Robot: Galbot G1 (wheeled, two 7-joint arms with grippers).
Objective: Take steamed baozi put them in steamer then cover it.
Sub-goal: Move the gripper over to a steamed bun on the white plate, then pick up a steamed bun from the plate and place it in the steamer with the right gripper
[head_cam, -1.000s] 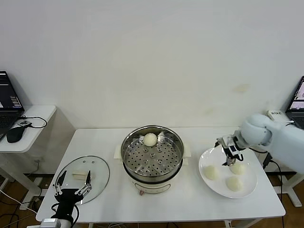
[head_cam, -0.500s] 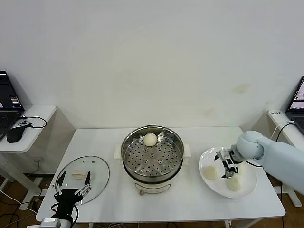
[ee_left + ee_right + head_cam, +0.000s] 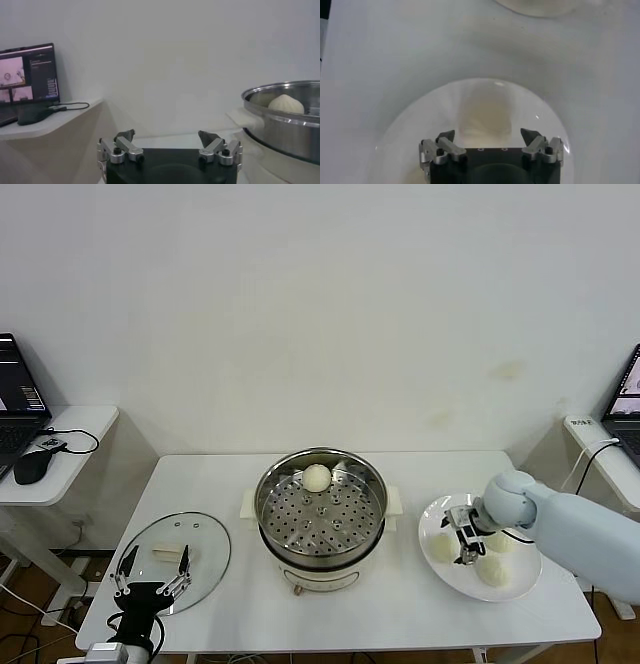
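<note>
Head view. One steamed baozi (image 3: 316, 477) already sits at the far rim inside the steamer (image 3: 320, 506). Three more lie on the white plate (image 3: 520, 582) off to my right: the bun nearest the steamer (image 3: 441, 547), one toward the front edge (image 3: 491, 569), one on the far side mostly behind my forearm (image 3: 500, 541). My right gripper (image 3: 465, 546) is down over the plate, between the first bun and the front one; I cannot tell from here whether it touches either. The cover (image 3: 176, 551) lies flat on the table to my left, handle up, with my left gripper (image 3: 152, 581) parked at its near edge.

Left wrist view. Left gripper (image 3: 169, 141) spread wide, holding nothing. The steamer wall (image 3: 280, 131) stands beside it, the loaded bun (image 3: 286, 104) showing above the rim.

Right wrist view. Right gripper (image 3: 489, 138) has its fingers well apart, nothing pinched. A bun (image 3: 485, 114) lies just ahead of the tips, roughly centred on the gap, not yet between them.

Risks, as I judge them. The bun is smooth and soft: closing too hard would dent it, closing before the tips pass its widest part could squirt it forward across the plate. The neighbouring buns lie close, so a finger may nudge one sideways.
</note>
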